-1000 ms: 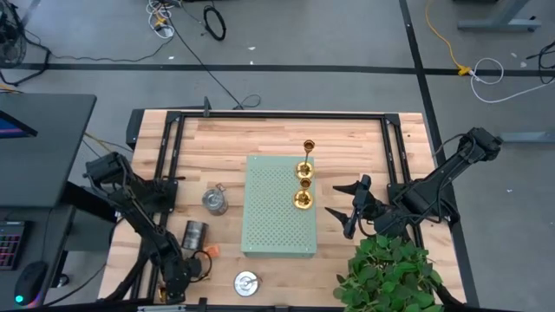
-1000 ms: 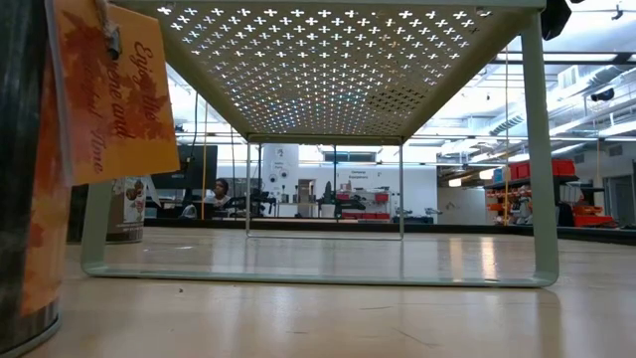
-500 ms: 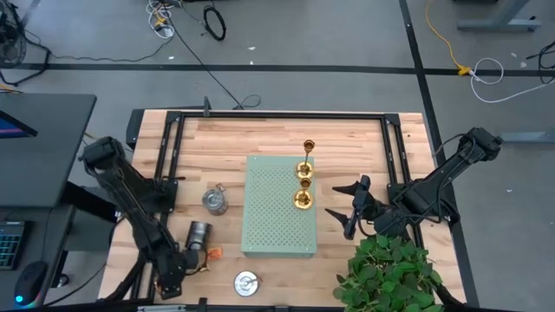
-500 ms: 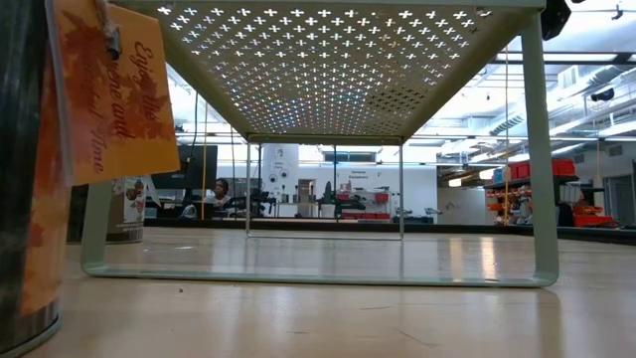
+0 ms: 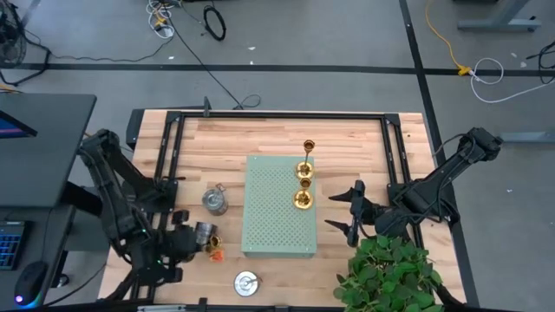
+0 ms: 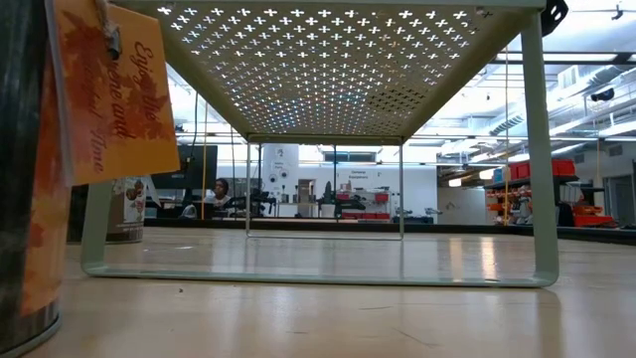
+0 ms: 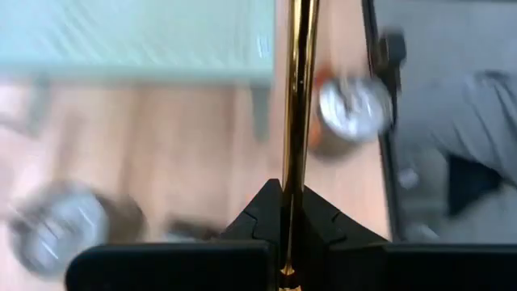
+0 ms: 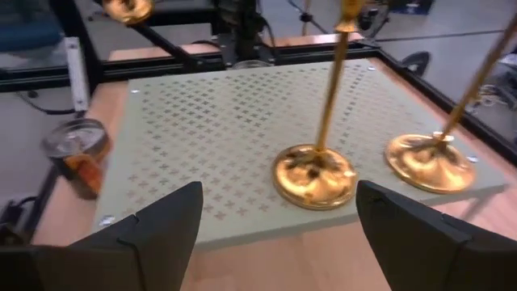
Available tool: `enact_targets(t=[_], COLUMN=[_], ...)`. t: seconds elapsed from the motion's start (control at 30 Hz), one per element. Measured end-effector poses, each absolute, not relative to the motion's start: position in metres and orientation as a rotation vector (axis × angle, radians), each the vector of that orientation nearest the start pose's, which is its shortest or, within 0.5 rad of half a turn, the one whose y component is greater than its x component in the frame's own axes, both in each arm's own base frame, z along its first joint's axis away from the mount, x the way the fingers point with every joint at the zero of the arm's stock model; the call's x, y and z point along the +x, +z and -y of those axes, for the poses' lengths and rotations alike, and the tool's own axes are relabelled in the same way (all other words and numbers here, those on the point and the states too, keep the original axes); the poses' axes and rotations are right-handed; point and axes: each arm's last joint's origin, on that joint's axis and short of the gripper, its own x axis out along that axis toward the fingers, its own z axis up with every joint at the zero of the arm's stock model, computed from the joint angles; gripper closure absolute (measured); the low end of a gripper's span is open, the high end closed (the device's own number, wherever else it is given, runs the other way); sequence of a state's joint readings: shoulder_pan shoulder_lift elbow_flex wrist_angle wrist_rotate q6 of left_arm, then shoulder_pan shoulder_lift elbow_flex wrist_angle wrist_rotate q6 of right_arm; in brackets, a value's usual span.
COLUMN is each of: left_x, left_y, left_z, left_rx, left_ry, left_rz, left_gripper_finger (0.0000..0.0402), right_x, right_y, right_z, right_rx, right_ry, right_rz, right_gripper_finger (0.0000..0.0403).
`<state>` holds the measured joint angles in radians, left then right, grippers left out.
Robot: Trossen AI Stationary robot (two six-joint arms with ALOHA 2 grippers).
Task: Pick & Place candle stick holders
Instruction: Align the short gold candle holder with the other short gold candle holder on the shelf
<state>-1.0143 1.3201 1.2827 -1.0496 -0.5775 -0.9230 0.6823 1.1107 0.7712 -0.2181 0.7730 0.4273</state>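
My left pincer [image 7: 292,198] is clamped on a slender gold stem [image 7: 300,97], left of the green board [image 5: 277,221] (two gold holders [image 5: 302,199] already stand there). I'd carry it upright and slowly. My right pincer [image 5: 349,213] waits, fingers apart, beside the board.

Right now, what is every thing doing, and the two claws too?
left gripper: shut on a gold stem.
held gold holder: gripped by its stem.
two other gold holders: upright on the board.
green board: standing on the table.
silver holders: resting on the table, not gripped.
right gripper: open, empty, beside the board.
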Motion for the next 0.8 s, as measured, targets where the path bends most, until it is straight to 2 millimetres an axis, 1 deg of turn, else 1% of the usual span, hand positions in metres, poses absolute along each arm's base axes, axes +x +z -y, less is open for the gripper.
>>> enact_targets(t=[0.07,0.2,0.3,0.43,0.63,0.8], left_x=[0.148,0.161,0.176,0.201,0.234,0.257], left_y=[0.336,0.341,0.341,0.342,0.340,0.331], left_z=[0.196,0.190,0.187,0.183,0.168,0.150], left_rx=[-0.030,0.073,0.137,0.188,0.189,0.149], left_ry=[0.017,0.068,0.056,0.005,-0.095,-0.176], left_rz=[-0.771,-0.656,-0.604,-0.516,-0.400,-0.276], left_gripper_finger=[0.0386,0.0386,0.0386,0.0386,0.0386,0.0387], right_x=[0.191,0.193,0.194,0.196,0.199,0.208], right_y=[0.270,0.274,0.276,0.281,0.290,0.288], right_z=[-0.130,-0.133,-0.134,-0.135,-0.138,-0.146], right_rx=[0.054,0.089,0.093,0.120,0.132,0.090], right_ry=[-0.142,-0.095,-0.070,-0.062,-0.013,-0.001], right_rz=[-0.381,-0.357,-0.338,-0.293,-0.215,-0.166], right_gripper_finger=[0.0071,0.0071,0.0071,0.0071,0.0071,0.0071])
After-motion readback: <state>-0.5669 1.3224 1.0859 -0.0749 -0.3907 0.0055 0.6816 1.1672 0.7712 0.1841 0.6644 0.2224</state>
